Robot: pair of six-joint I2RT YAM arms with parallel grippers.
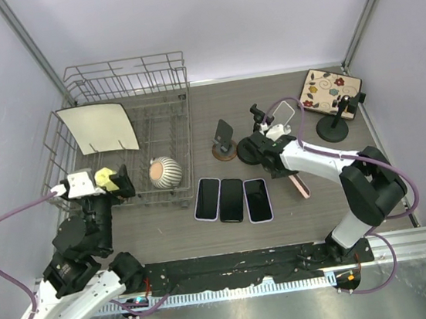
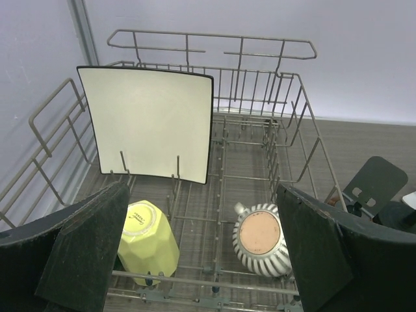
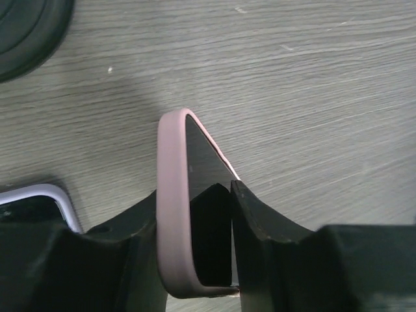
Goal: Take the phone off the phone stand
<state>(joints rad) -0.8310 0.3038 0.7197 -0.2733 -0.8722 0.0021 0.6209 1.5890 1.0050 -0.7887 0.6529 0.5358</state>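
Right wrist view: we see the right gripper [image 3: 195, 198] opening around the pink-cased phone [image 3: 170, 214], which is edge-on over the wood-grain table [image 3: 312, 97], apart from the black stand base [image 3: 26, 29] at upper left. Left wrist view: we find the left gripper [image 2: 203, 250] released, fingers wide apart, above the dish rack [image 2: 305, 123] containing a square plate [image 2: 149, 123], yellow cup [image 2: 148, 240] and striped pot [image 2: 261, 240].

Wood-grain table [image 1: 169, 241] — dish rack [image 1: 190, 119], three phones [image 1: 232, 200], phone stands [image 1: 225, 150].
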